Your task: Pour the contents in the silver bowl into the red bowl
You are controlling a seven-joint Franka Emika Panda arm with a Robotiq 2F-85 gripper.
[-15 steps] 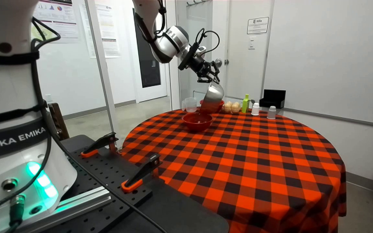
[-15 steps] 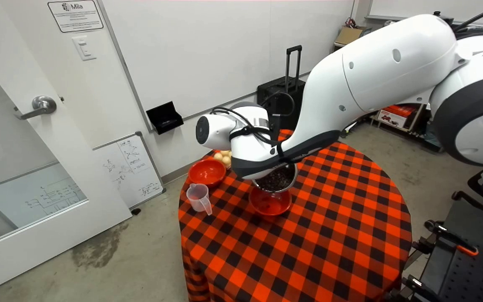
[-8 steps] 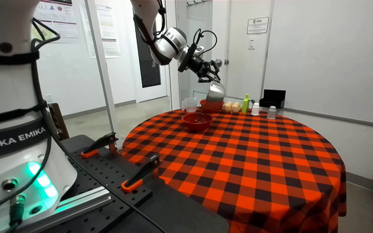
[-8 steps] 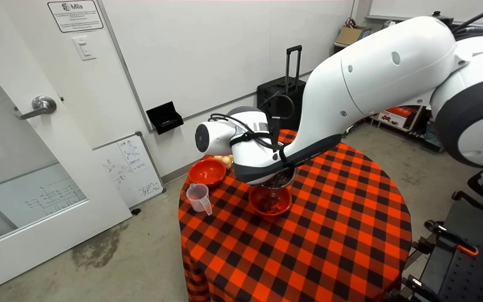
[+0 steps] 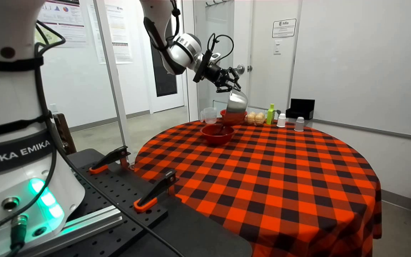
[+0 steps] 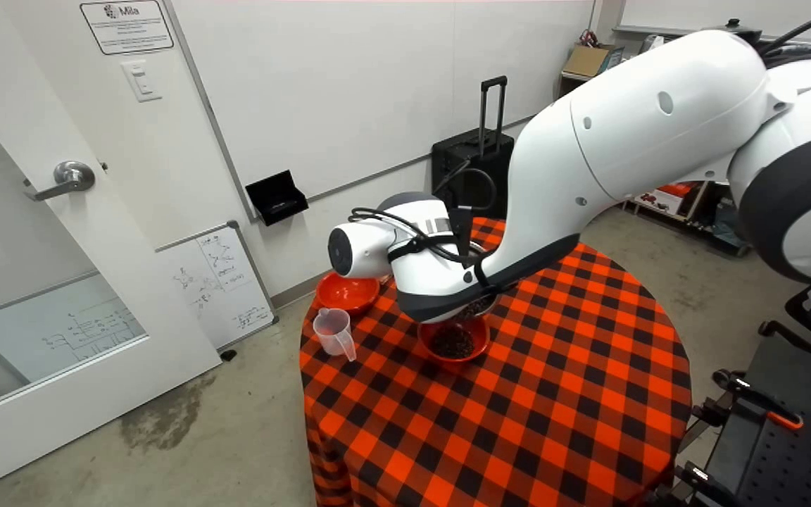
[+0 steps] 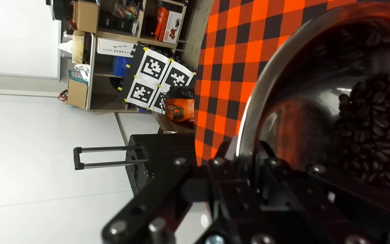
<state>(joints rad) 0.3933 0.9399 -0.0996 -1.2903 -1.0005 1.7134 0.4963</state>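
In an exterior view, from the left: a translucent jug (image 5: 210, 115); the nearer, glossy, round red bowl (image 5: 217, 138) on the checked-cloth tabletop (image 5: 280, 175); above it to the right, the shiny silver bowl (image 5: 238, 102), tilted, dark oval beans (image 7: 374, 132) in both bowls; a slim green bottle (image 5: 270, 114). The arm (image 5: 182, 53) slopes down from upper left, its tool (image 7: 246, 157) pinching the silver bowl's rim.

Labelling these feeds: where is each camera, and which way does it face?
An exterior view: beside the base, facing across the table; base, wrist and hand show.
An exterior view: high, facing down at the table; arm shows, hand mostly hidden.
Wrist view: on the wrist, looking past fingers into the silver bowl.
Both exterior views share the receiving red bowl.
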